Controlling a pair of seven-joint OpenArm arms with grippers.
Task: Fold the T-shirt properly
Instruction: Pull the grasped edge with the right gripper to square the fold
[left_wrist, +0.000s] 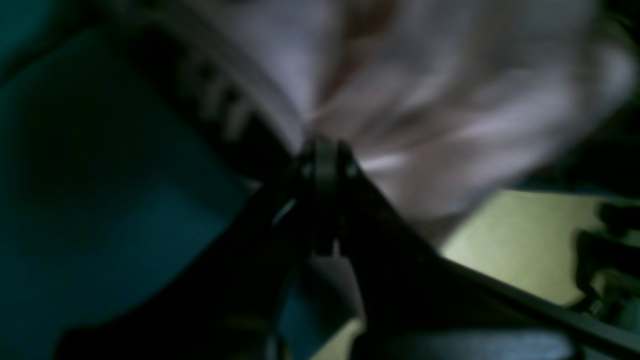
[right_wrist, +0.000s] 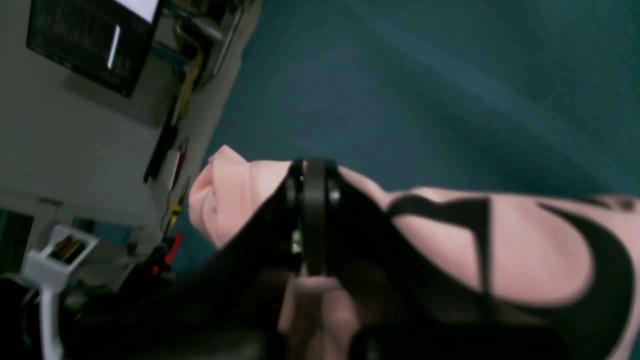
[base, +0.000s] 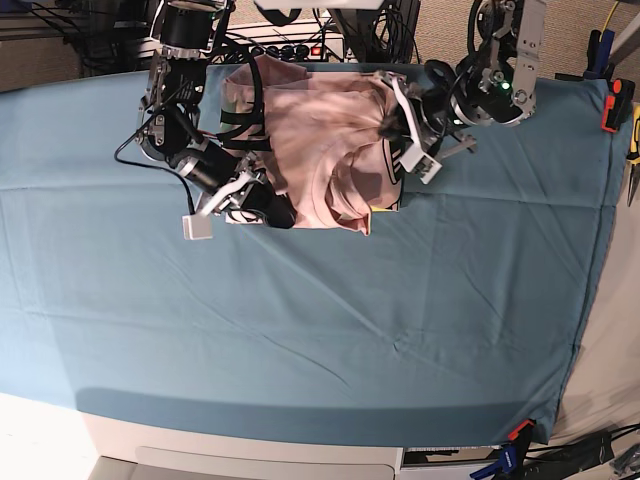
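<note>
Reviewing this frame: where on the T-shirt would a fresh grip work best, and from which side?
On the T-shirt, take its near hem, coming from the near side over the bare teal cloth. The left gripper and right gripper already pinch its sides, and the right one's fingertips are at that edge.

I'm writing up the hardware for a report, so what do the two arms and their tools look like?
Both arms are black with silver-grey metal joints and loose black cables. The left arm shows a green light on its housing. Each carries white parts near its end. The left tool and right tool are black, with narrow fingers that taper toward the tip.
</note>
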